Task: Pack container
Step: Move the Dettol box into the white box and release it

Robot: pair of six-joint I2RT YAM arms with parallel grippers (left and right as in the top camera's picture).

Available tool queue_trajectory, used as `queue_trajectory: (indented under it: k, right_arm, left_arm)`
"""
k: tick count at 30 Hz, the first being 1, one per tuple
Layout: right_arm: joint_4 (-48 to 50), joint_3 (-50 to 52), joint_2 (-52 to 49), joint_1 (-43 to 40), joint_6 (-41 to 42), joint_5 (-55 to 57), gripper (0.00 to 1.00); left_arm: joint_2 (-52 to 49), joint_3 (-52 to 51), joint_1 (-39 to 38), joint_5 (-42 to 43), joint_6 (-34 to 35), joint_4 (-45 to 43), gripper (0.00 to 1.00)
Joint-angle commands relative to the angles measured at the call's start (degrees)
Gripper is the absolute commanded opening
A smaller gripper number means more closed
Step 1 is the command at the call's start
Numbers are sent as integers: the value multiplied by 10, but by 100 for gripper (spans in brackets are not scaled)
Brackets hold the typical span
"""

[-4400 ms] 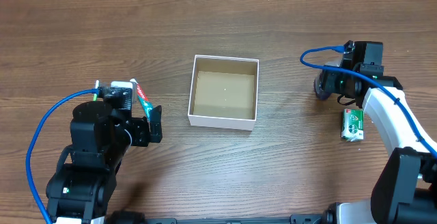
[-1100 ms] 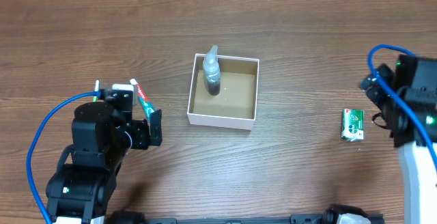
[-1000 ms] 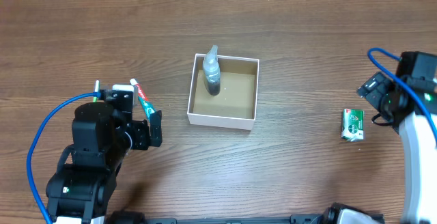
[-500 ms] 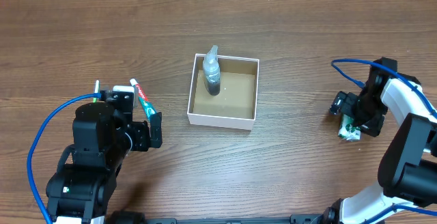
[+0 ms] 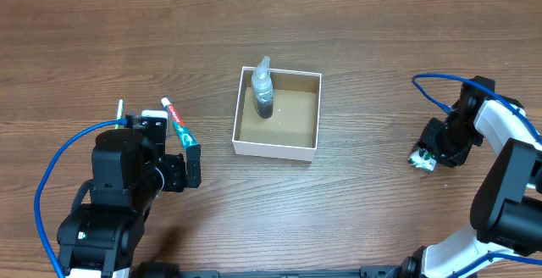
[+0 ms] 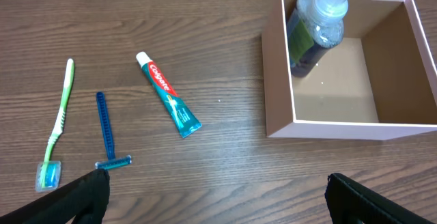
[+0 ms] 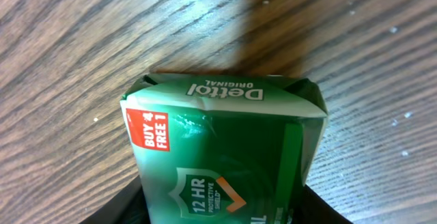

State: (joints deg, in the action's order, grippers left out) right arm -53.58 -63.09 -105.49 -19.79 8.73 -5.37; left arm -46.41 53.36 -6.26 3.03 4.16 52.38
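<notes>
Green soap packet [image 7: 218, 149] is seen clamped in the jaws of the right gripper [image 5: 428, 151], frame right; jaws of the left gripper [image 6: 218, 180] are held apart; white square cardboard container [image 5: 276, 149], centre, is best approached high, rim cleared.

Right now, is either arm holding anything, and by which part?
The right gripper appears to clamp the green packet by its long sides, at the end opposite the Dettol lettering. The left gripper is open and holds nothing.
</notes>
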Motion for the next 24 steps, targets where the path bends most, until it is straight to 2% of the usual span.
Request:
queue_trajectory:
  k: [1, 5, 7, 11, 15, 17, 20, 24]
  right_arm:
    - [3, 5, -5, -1, -2, -3, 38]
    - [4, 3, -5, 0, 3, -13, 4]
    - [-5, -14, -5, 0, 4, -44, 4]
    - [-100, -104, 2, 11, 2, -55, 4]
    - [-188, -239, 56, 85, -3, -53, 4]
    - [-180, -275, 100, 146, -2, -48, 4]
    - [-113, -282, 151, 248, 13, -45, 4]
    - [-23, -274, 143, 362, 58, 4, 4]
  left_arm:
    - [0, 13, 3, 9, 1, -1, 100]
    - [0, 13, 3, 9, 1, -1, 100]
    - [0, 13, 3, 9, 1, -3, 100]
    - [0, 13, 3, 9, 1, -10, 100]
    - [0, 13, 3, 9, 1, -10, 100]
    - [0, 13, 3, 9, 1, -10, 100]
    - [0, 13, 3, 9, 1, -11, 100]
    - [0, 13, 3, 9, 1, -10, 100]
